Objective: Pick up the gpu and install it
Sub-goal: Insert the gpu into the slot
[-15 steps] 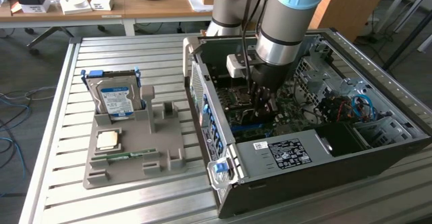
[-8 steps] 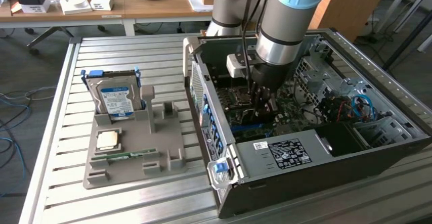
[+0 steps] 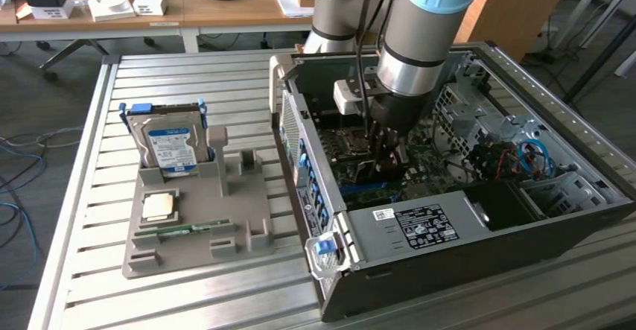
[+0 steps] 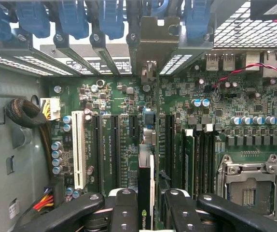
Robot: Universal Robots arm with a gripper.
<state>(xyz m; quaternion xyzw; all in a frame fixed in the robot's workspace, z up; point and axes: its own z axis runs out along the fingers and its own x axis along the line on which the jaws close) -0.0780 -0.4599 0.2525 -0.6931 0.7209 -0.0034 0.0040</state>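
Gripper (image 4: pixel 145 212) clamped on the gpu (image 4: pixel 145 188), fingers (image 4: pixel 124 208) pressing both broad faces, card held edge-on and upright between them. Down inside the open computer case (image 3: pixel 556 229), over the motherboard (image 4: pixel 215 101), card in line with the long expansion slots (image 4: pixel 114 150) and running toward the rear bracket (image 4: pixel 153 41) under the blue slot latches (image 4: pixel 109 14). Hard to tell whether the card's lower edge is already touching a slot or just above it — probably just above, blocked by the card itself.

Handling: thin, flat, stiff board, looks light; no give, so any tilt goes straight into the connector edge. Fragile where components and contacts sit; black faces look smooth, likely slippery under side load. Best hold as now: flat faces, near the upper edge, roughly mid-length, clear of the connector edge and the metal bracket end. Needs squaring to the slot; skewed entry risks binding or bending.

On the exterior view's left, grey parts tray (image 3: pixel 199 218) with hard drive (image 3: pixel 171 145) standing in it and green memory stick (image 3: pixel 179 231) standing on its long edge
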